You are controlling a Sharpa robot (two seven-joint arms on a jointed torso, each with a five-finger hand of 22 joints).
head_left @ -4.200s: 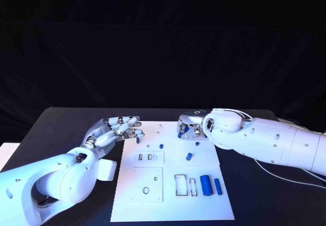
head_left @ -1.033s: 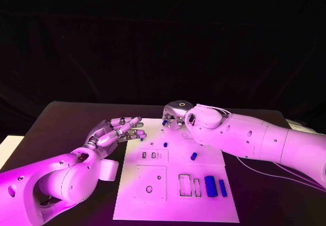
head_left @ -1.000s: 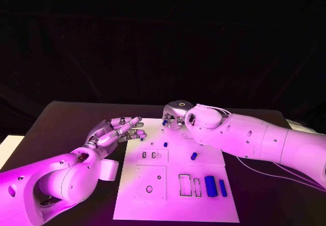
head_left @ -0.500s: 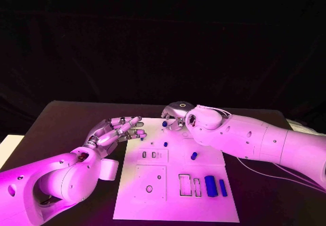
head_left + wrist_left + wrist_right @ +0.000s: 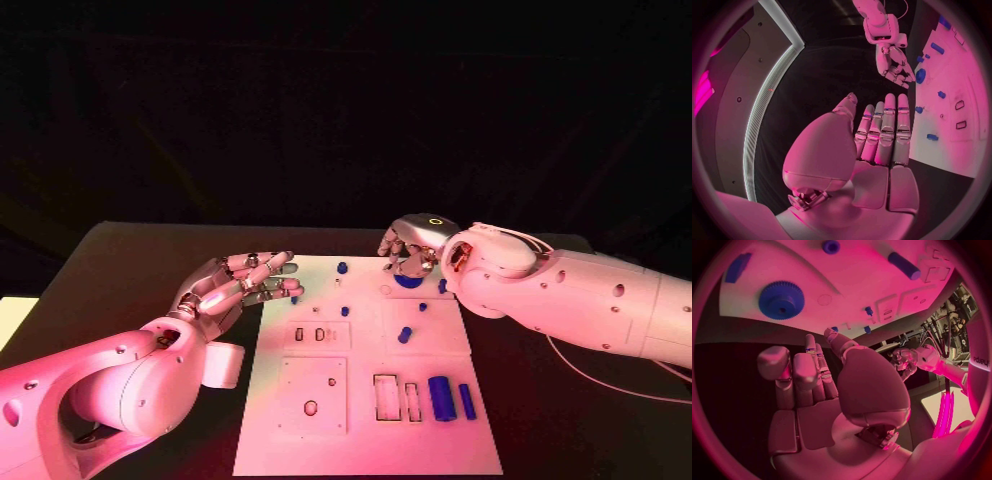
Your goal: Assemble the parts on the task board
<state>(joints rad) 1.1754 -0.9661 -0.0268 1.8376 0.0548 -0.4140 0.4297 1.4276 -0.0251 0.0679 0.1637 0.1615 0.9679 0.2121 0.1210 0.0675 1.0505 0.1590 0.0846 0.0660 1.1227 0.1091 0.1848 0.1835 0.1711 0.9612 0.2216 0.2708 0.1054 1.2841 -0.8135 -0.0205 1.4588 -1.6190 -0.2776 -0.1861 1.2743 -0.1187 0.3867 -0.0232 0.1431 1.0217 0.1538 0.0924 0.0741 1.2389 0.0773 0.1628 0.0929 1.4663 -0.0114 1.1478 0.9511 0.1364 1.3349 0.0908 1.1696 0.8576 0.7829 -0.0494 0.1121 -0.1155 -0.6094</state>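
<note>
The white task board [image 5: 361, 420] lies in the middle of the black table. My right hand [image 5: 411, 250] hovers over the board's far edge with nothing in its fingers, just above a blue gear [image 5: 410, 282] [image 5: 781, 300]. A small blue peg [image 5: 342, 267] sits on the board to the left of that hand, free of it. My left hand [image 5: 238, 283] [image 5: 879, 135] stays at the board's left edge, fingers spread and empty, with a small blue part [image 5: 294, 298] beside its fingertips. In the left wrist view, the right hand [image 5: 895, 62] hangs beside the gear [image 5: 921, 76].
More blue parts lie on the board: a short peg [image 5: 345, 311], a small cylinder [image 5: 404, 335], a thick cylinder [image 5: 440, 398] and a thin bar [image 5: 466, 400] near the front right. Rectangular slots [image 5: 384, 396] are next to them. Black table surrounds the board.
My right hand has let go of the small blue peg at the board's far edge and moved right, over the gear. The left hand has hardly moved.
</note>
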